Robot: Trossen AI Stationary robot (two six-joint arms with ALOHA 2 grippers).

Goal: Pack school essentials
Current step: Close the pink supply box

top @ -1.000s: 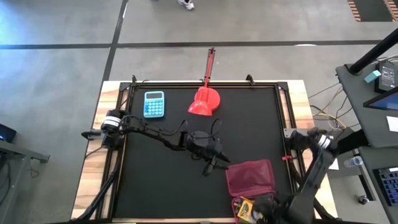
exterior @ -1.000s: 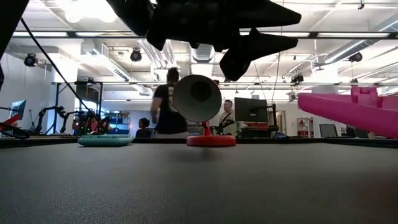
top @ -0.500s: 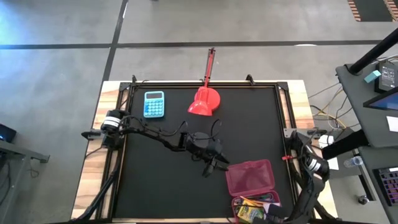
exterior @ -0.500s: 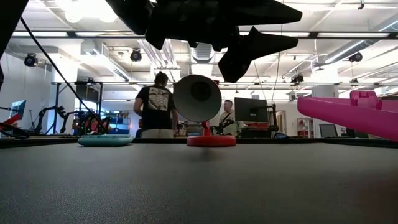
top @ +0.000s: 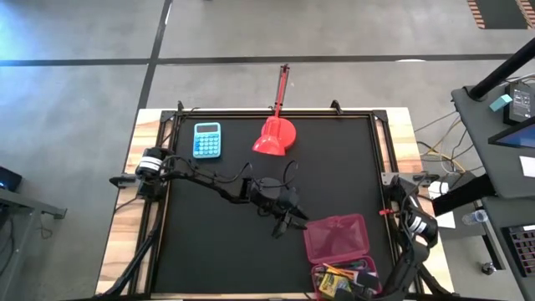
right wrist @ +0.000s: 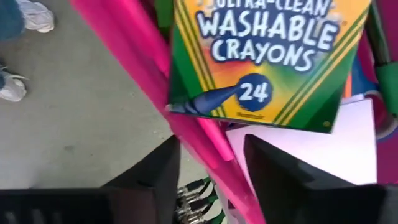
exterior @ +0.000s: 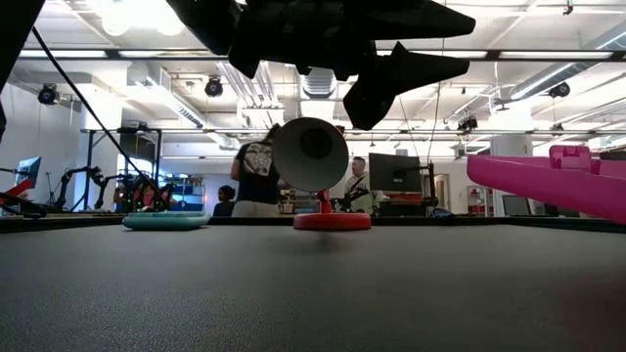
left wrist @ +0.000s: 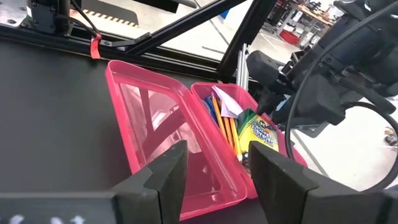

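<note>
Pink case (top: 338, 238): open, near right of table (top: 217, 251), lid laid flat toward the far side. Inside: crayon box (right wrist: 264, 59), pencils (left wrist: 225, 127), note pad (right wrist: 308, 158). Left gripper (top: 290, 221): above mid-table just left of case, fingers apart, holding nothing. Right gripper (right wrist: 208, 171): over the case's near edge, fingers apart, empty. Calculator (top: 207, 139) far left; red domed object (top: 275, 138) far centre

crayon box (right wrist: 264, 59), pencils (left wrist: 225, 127) in pink case (left wrist: 171, 140)

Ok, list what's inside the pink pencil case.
The open pink pencil case holds a crayon box, orange and yellow pencils, a pale note pad and a blue pen. Whatever lies beneath the crayon box is covered.
</note>
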